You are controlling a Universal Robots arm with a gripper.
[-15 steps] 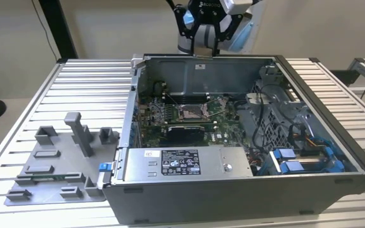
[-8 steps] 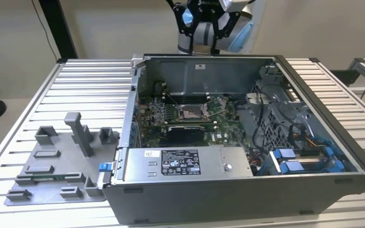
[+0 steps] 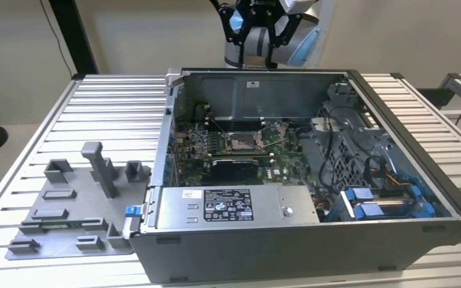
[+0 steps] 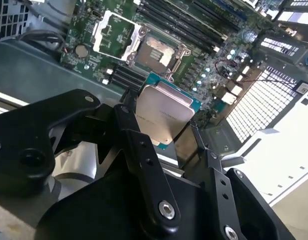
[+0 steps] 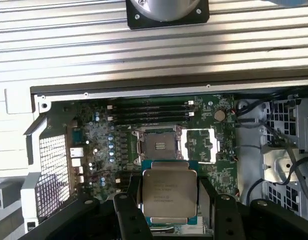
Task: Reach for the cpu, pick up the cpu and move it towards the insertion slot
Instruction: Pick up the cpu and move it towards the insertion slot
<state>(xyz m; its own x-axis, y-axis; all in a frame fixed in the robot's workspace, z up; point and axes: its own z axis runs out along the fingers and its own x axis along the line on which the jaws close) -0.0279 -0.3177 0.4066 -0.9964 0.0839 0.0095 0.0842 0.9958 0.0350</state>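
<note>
I am clamping my gripper on the cpu, my fingers pressing its two opposite edges, its silvery top facing the wrist cameras. I am holding it high in open air above the computer case, over the case's far wall toward the bench's far edge. The insertion slot is lying well below on the green motherboard, its metal frame flipped open beside it.

Beige wall — ribbed metal table
</note>
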